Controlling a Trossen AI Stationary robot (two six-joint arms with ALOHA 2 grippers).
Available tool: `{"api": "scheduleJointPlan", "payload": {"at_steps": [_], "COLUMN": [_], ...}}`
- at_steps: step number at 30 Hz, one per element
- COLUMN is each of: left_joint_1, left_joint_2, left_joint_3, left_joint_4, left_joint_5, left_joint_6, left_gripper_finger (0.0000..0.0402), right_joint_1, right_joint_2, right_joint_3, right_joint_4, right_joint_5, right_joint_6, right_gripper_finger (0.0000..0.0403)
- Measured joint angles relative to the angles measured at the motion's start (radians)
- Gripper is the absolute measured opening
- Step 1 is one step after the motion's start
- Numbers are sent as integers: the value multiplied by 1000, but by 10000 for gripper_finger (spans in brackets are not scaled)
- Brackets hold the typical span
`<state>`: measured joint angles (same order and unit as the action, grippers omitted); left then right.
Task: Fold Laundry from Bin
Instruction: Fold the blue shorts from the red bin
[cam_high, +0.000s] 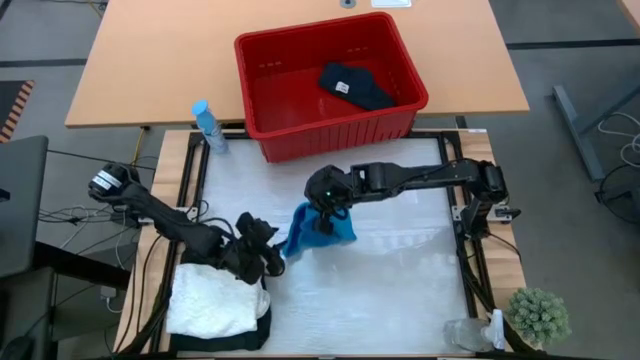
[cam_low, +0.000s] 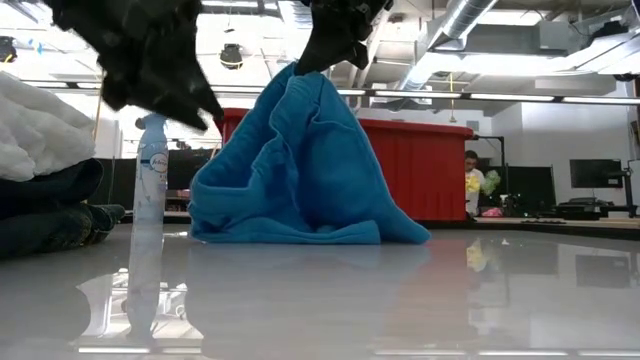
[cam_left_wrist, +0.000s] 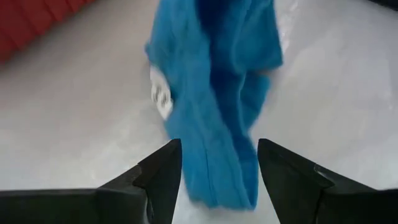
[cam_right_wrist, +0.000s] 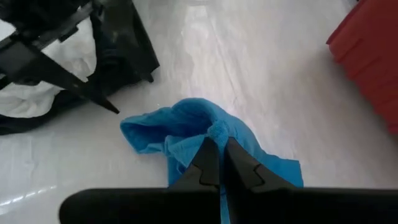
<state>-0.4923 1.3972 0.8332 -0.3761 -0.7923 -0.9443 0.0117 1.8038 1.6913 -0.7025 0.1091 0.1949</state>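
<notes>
Right gripper (cam_right_wrist: 217, 163): over the middle of the table; fingers pinched together on a peak of the blue cloth (cam_high: 318, 228); cloth drawn up into a tent shape, lower edges spread on the white table top (cam_high: 400, 290)
Left gripper (cam_left_wrist: 217, 168): just beside the blue cloth, on its left-arm side; fingers part open with nothing between them; a trailing end of the cloth below the gap, not gripped
Blue cloth label: small white tag (cam_left_wrist: 161, 96) on one fold; print on it too blurred to read
Red bin (cam_high: 330, 85): at the far edge of the table; one black garment (cam_high: 355, 86) inside, with a small pale patch, unreadable
Folded stack: white crinkled item (cam_high: 212, 298) lying on a black garment (cam_high: 255, 330) at the near left corner
Spray bottle (cam_low: 150, 200): upright, near the bin's left corner; blue cap, pale body; wording on it not legible
Small plant (cam_high: 538, 315): near right corner of the table
Person (cam_low: 472, 185): far back in the room, beyond the bin
</notes>
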Motion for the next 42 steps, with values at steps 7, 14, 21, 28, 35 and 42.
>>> {"api": "scheduleJointPlan", "payload": {"at_steps": [7,14,21,28,35,42], "left_joint_1": [6,39,81,110,121,152], "left_joint_2": [12,53,156,183,58,-78], "left_joint_3": [-102,-106,-101,-92,-35,60], "left_joint_4": [144,184,232,232,130,-61], "left_joint_5": [24,34,138,393,495,533], "left_joint_6": [-124,12,0,-13,39,158], "left_gripper_finger": [201,202,202,192,113,9], "right_joint_1": [-15,-21,-21,-29,-55,-30], "right_joint_2": [0,0,0,1,1,-50], "right_joint_3": [0,0,0,0,0,0], "right_joint_4": [9,12,33,2,-33,-154], "right_joint_5": [-6,-38,-40,-38,-33,-31], "right_joint_6": [-20,-23,-22,-4,20,75], "right_gripper_finger": [23,23,23,23,23,23]}}
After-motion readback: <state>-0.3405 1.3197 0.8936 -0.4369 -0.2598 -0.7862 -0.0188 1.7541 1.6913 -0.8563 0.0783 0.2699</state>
